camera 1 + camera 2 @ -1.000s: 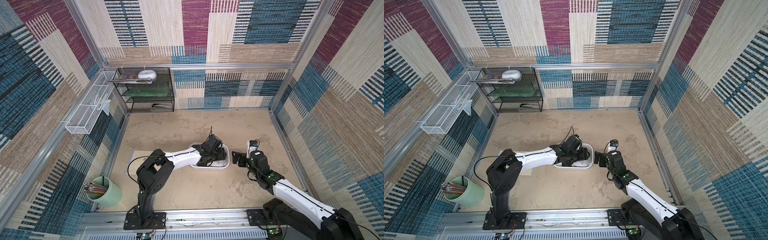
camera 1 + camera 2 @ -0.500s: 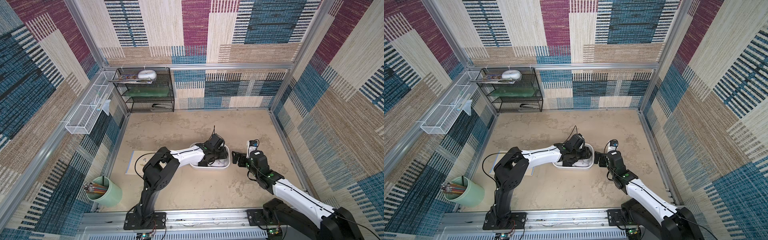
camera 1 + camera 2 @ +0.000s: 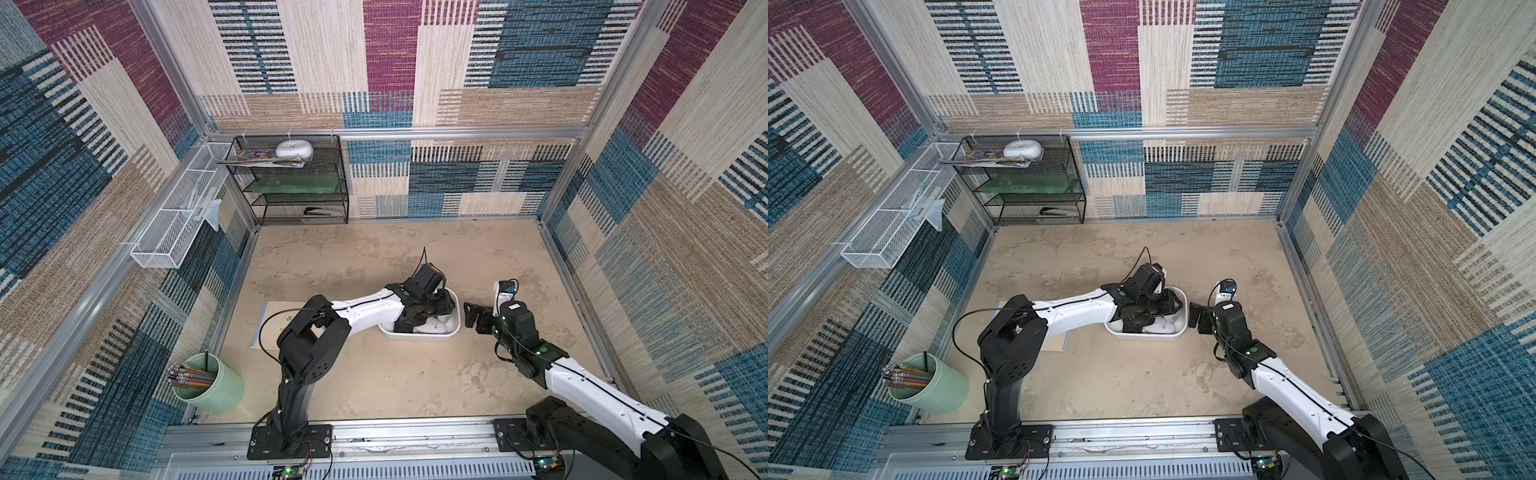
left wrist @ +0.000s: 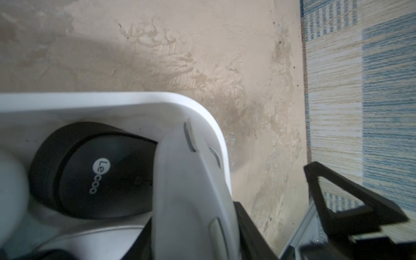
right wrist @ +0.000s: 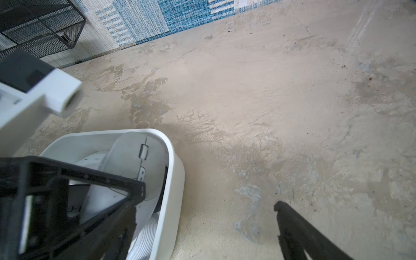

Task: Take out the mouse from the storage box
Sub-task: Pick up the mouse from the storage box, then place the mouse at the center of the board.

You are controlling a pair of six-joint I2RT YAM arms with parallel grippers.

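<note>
Presently | storage box [image 3: 424, 336] held white mouse [image 4: 191, 191], black mouse [image 4: 90, 171] | left end effector [image 3: 434, 307] gripped white mouse | right end effector [image 5: 208, 195] stood open | black mouse: clearest in left wrist view

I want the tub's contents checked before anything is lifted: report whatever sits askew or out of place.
In the white plastic storage tub, the white computer mouse stands tipped up on its edge at the rounded end, partly overlapping the black mouse instead of lying flat. Nothing looks spilled.

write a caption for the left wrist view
A white mouse tipped up beside a black Lecoo mouse in the white storage box
</note>
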